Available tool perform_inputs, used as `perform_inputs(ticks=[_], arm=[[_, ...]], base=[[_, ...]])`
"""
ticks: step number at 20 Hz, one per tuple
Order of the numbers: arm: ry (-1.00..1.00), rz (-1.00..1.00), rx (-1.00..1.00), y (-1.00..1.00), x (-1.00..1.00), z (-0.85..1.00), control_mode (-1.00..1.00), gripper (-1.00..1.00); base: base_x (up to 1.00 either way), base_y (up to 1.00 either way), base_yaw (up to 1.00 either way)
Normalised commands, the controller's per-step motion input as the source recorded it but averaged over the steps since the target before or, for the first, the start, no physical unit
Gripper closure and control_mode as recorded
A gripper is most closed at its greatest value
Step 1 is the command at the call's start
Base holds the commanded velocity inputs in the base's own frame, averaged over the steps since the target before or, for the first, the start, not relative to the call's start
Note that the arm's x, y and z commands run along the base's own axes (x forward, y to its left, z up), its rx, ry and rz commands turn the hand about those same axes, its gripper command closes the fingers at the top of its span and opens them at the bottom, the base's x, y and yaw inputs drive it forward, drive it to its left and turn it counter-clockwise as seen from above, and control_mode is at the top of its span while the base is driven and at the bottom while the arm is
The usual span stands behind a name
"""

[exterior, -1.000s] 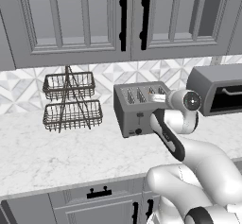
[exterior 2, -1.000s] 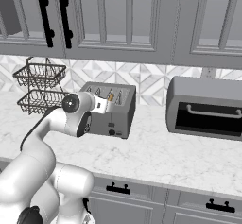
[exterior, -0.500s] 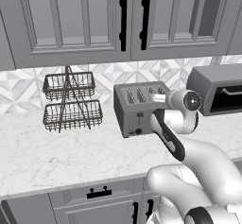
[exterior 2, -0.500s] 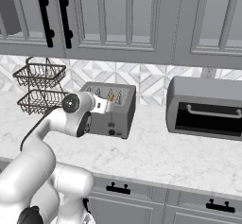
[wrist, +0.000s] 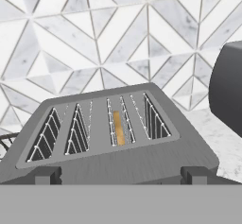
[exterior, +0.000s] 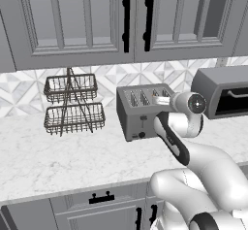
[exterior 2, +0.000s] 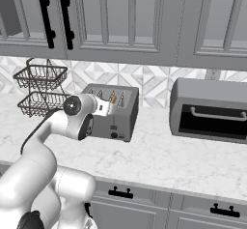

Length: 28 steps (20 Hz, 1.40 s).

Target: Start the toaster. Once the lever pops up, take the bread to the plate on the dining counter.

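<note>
Spanning the whole workspace, the white grey-veined marble worktop (exterior: 58, 151) carries the wide grey oven box with its dark window (exterior 2: 212, 109) at the right, the boxy grey metal four-slot toaster (exterior 2: 116, 113) in the middle, and a two-tier dark wire basket stand (exterior: 73, 104) well to the left. Next in size, the white arm's two-finger gripper (wrist: 120, 175) hovers just above the toaster's near top edge, its two dark tips set fairly wide apart and holding nothing. Smallest, the pale tan slice of bread (wrist: 118, 127) sits sunk deep in the third slot from the left, only its thin edge showing. Judging by this, the toaster is not yet started; the lever itself is hidden below the hand view, so the hand probably should drop down the front face and press straight downward, keeping clear of the two black knobs (exterior 2: 117, 136).
</note>
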Motion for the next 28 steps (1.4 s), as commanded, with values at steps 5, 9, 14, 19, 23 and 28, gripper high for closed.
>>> perform_inputs(ticks=[5, 9, 14, 19, 23, 28], arm=[[0.0, 0.0, 0.0, 0.0, 0.0, 0.0, -1.0, -1.0], [0.0, 0.0, 0.0, 0.0, 0.0, 0.0, -1.0, -1.0], [0.0, 0.0, 0.0, 0.0, 0.0, 0.0, -1.0, -1.0], [0.0, 0.0, 0.0, 0.0, 0.0, 0.0, -1.0, -1.0], [0.0, 0.0, 0.0, 0.0, 0.0, 0.0, -1.0, -1.0], [0.0, 0.0, 0.0, 0.0, 0.0, 0.0, -1.0, -1.0]], base=[[0.0, 0.0, 0.0], [0.0, 0.0, 0.0], [0.0, 0.0, 0.0], [0.0, 0.0, 0.0], [0.0, 0.0, 0.0], [0.0, 0.0, 0.0]])
